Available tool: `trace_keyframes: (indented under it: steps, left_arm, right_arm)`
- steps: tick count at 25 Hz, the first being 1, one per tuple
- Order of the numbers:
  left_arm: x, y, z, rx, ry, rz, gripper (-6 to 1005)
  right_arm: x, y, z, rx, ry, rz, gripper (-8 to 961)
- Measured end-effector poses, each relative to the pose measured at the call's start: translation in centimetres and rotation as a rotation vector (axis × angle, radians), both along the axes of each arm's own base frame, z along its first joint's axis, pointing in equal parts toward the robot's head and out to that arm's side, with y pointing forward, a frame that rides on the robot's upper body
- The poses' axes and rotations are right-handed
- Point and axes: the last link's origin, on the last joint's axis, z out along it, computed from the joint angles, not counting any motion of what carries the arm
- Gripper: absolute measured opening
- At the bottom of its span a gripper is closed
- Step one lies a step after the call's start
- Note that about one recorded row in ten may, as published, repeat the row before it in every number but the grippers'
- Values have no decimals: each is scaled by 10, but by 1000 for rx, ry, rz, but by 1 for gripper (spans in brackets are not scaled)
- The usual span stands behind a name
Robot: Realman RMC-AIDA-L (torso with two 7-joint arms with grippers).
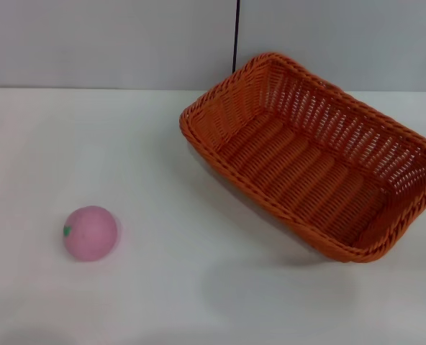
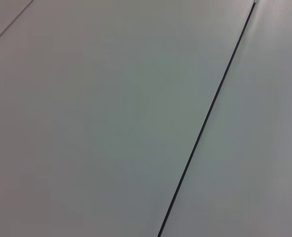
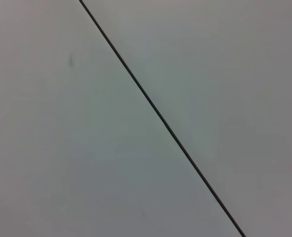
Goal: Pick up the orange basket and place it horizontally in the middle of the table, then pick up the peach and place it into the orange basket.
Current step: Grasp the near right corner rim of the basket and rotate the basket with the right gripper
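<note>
Starting from the pincers: neither is seen in any view, so open or closed cannot be told for left or right. Both wrist views are filled only by a pale grey wall panel (image 2: 111,123) crossed by a thin dark seam (image 2: 205,123), which suggests both arms are parked and aimed away from the work.

Moving outward to the white surface (image 1: 198,302): the orange basket (image 1: 321,162) is found on the robot's right, toward the far side, empty and open side up. Its long axis is set diagonally, from the far-middle corner near the back edge toward the near-right, and its right end comes close to the head view's right border. The basket looks slightly tipped, with its near long rim shadowed, though this is not certain. The peach (image 1: 91,232) is lying on the robot's left, nearer the front, well apart from the basket, with its green mark turned to the left.

The right arm is judged nearer the basket, the left arm nearer the peach. Nothing has been done yet; the basket first needs to be rotated out of its diagonal and brought toward the middle. Bare room is left in the centre and front between the two things; the back edge beside the wall (image 1: 112,43) is close to the basket's far corner.
</note>
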Motion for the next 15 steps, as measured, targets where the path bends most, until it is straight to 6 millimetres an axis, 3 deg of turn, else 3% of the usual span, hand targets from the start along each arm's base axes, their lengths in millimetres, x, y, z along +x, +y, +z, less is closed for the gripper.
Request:
trace_keyframes:
  steps: [11,15]
  left_arm:
    - [0,0,0,0,-1,0,808]
    - [0,0,0,0,-2,-1,808]
  right_arm:
    - [-9,-3,1,-2,-23,68,405]
    - [-22,-1,6,-37,-93,168,405]
